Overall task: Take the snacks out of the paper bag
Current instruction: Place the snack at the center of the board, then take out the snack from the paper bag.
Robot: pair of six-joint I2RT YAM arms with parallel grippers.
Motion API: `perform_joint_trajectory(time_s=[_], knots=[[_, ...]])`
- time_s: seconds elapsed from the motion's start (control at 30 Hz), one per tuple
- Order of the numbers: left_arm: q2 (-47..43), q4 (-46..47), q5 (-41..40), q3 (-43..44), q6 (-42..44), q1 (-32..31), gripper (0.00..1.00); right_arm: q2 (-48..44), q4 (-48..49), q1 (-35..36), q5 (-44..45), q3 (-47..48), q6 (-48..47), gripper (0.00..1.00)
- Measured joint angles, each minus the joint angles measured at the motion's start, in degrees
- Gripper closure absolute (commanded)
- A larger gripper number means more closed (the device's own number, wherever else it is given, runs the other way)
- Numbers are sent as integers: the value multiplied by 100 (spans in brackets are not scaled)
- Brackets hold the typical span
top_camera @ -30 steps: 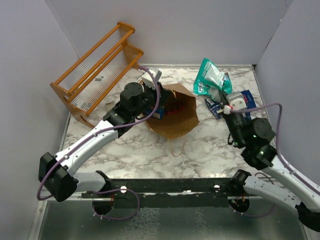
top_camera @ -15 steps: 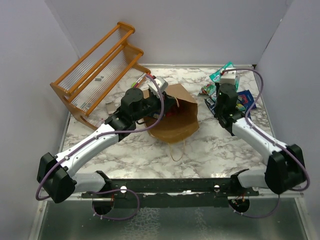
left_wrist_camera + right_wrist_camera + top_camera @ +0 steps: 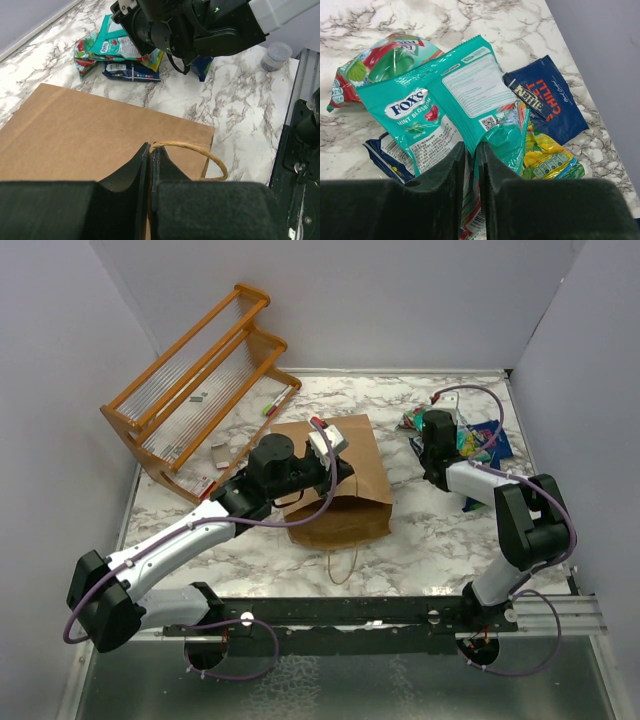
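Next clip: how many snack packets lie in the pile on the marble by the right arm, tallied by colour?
Teal packet: 1
Green-and-red packet: 1
Dark blue packets: 2, the second under the teal one
Yellow packet: 1
Total: 5 showing; any buried beneath cannot be told.

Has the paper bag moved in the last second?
Yes. The paper bag is held up by a handle in the left gripper, its near edge farther from the wooden rack, lower in the top view.
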Motion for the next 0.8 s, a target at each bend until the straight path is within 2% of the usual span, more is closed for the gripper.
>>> perform_joint_trajectory(time_s=[0.03,0.1,0.17,0.23,0.37,0.47,0.67,0.8], knots=[[0,0,-11,-4,-2,-2,100,0,37,0,-15,0,26,70],[0,0,-61,2,-11,0,100,0,83,-13,-52,2,66,47],[7,-76,-118,55,-31,0,100,-15,59,-26,-166,15,120,30],[9,-98,-138,133,-46,0,100,-111,-59,-28,-378,15,153,23],[7,-120,-184,240,-140,0,100,-732,-417,-28,-977,2,212,21],[9,-125,-203,240,-256,0,100,-1639,-610,-28,-1709,-96,210,21],[13,-125,-247,286,-595,136,100,-3499,-752,-26,-3884,-382,96,21],[68,-111,-302,498,-798,267,100,-4146,-1012,129,-5031,-415,-28,21]])
